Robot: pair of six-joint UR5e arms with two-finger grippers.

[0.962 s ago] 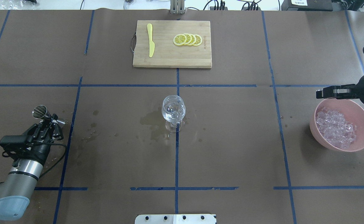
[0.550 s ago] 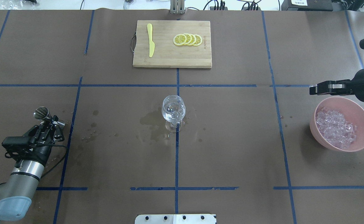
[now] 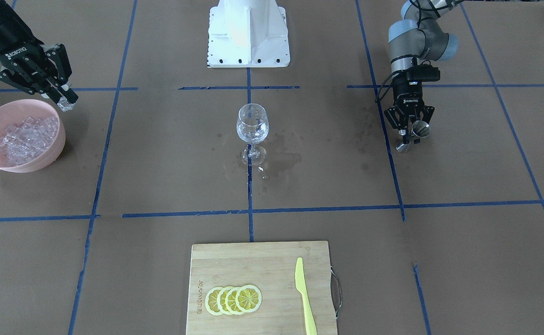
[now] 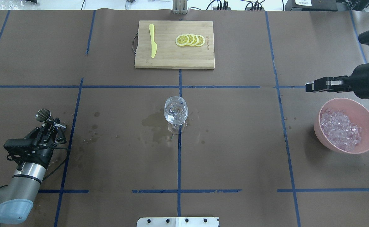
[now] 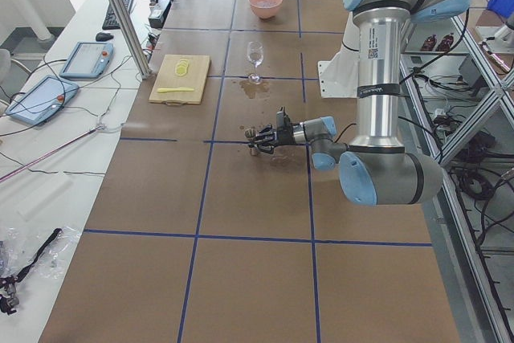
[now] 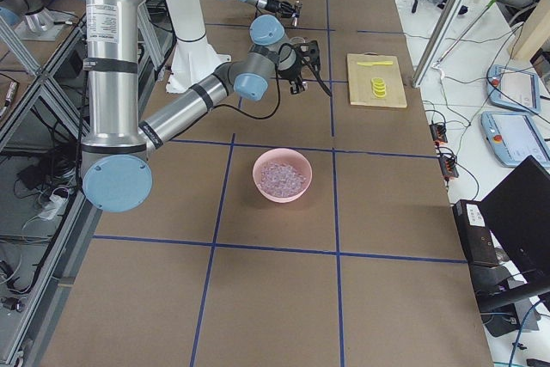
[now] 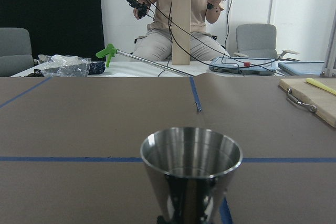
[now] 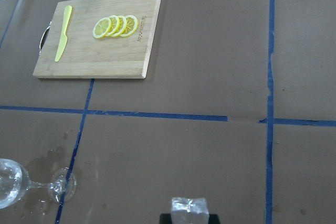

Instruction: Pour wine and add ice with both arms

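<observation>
Right pincer (image 4: 310, 86) has swung off the pink bowl (image 4: 316, 127) toward the middle of the worktop (image 4: 235, 142), an ice cube (image 8: 190, 206) nipped between its fingertips!
That pincer is clenched on the single cube, now clear of the bowl's rim and still well apart from the wine glass (image 4: 175, 113), while the rest of the ice (image 4: 340, 130) sits heaped in the bowl. The glass stands upright on the centre tape line, a little wine (image 3: 251, 134) low in its bowl and dark wet stains on the paper around its foot. Over on the other side, the left pincer (image 4: 53, 123) has eased back a touch and stays clamped on the steel jigger (image 4: 44, 115), mouth up in its wrist view, low over the worktop.
</observation>
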